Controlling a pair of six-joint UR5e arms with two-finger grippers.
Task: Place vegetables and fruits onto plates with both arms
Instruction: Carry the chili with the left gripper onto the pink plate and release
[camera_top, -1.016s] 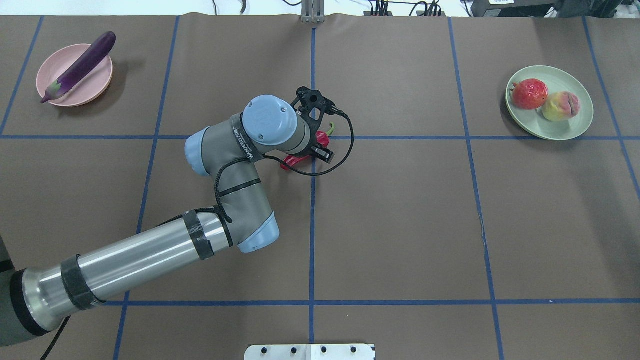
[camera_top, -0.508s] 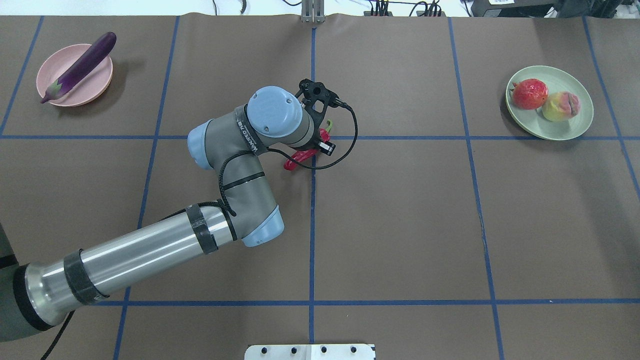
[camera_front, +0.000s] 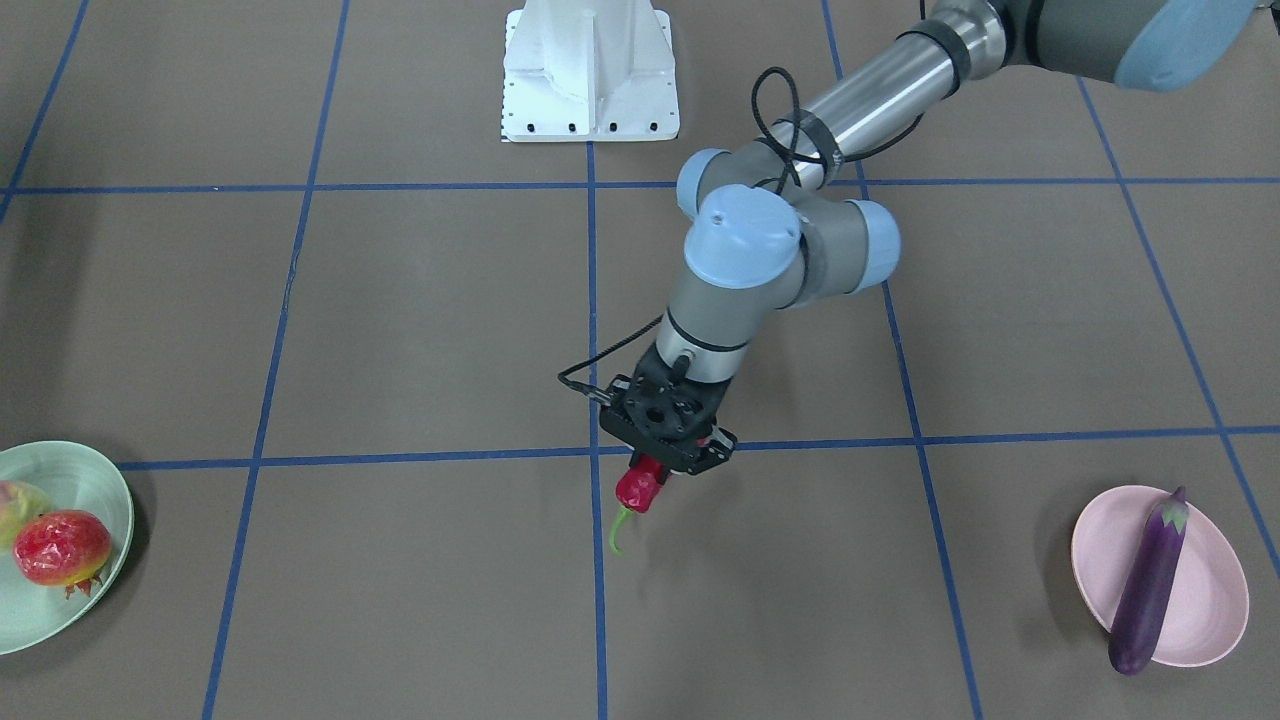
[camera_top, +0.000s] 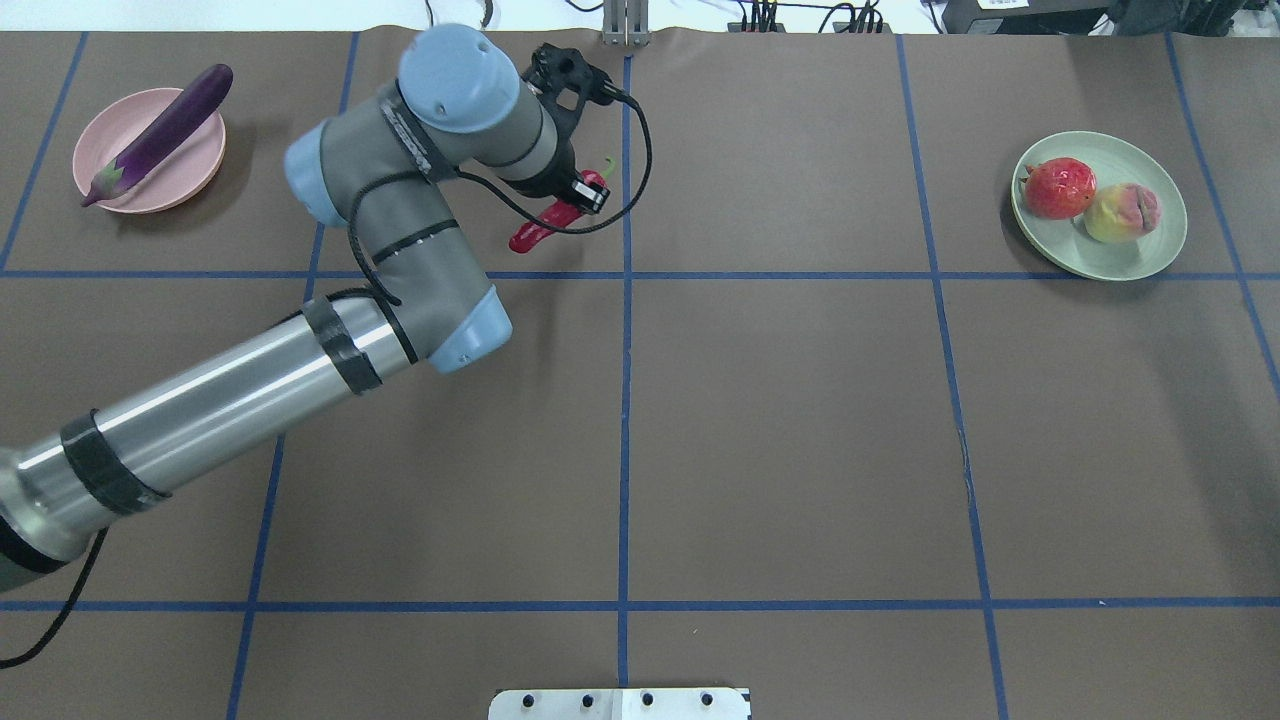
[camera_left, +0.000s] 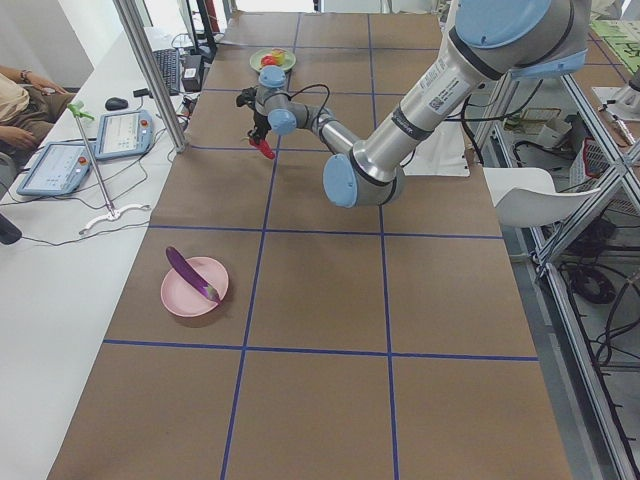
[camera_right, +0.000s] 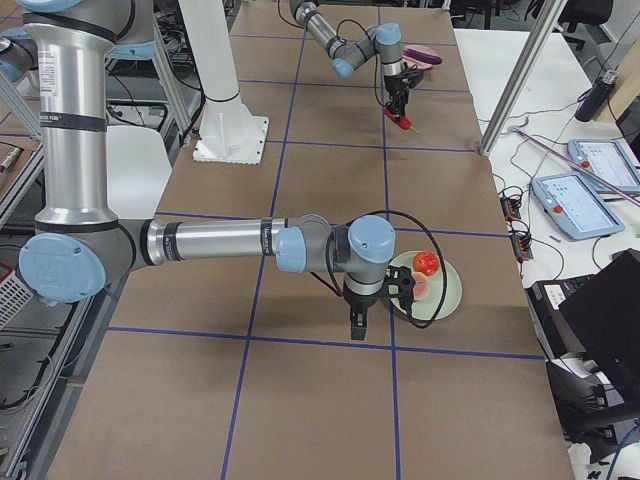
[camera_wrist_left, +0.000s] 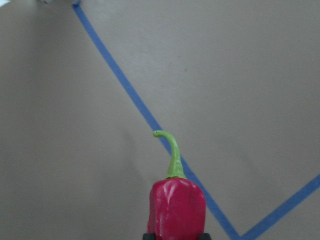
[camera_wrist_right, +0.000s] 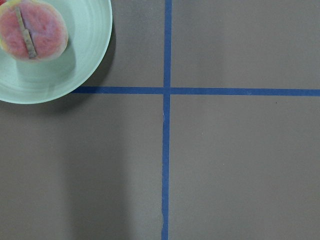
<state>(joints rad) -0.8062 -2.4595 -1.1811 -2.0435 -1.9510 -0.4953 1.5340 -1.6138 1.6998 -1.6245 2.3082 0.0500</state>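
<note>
Chili pepper (camera_top: 543, 226): now off the counter (camera_top: 800, 450), pinched in the left tool (camera_top: 572, 200), swung nearer the pink plate (camera_top: 195, 172) than half a second ago. Eggplant (camera_top: 160, 132) already lies across that plate; we judge delivery underway. Right tool (camera_right: 356, 327), far from the pink plate: open or closed, we cannot tell.

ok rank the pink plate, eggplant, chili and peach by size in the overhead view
1. pink plate
2. eggplant, longer than the plate but slimmer
3. peach and chili: unsure, the chili is lifted nearer the camera and partly hidden
</note>
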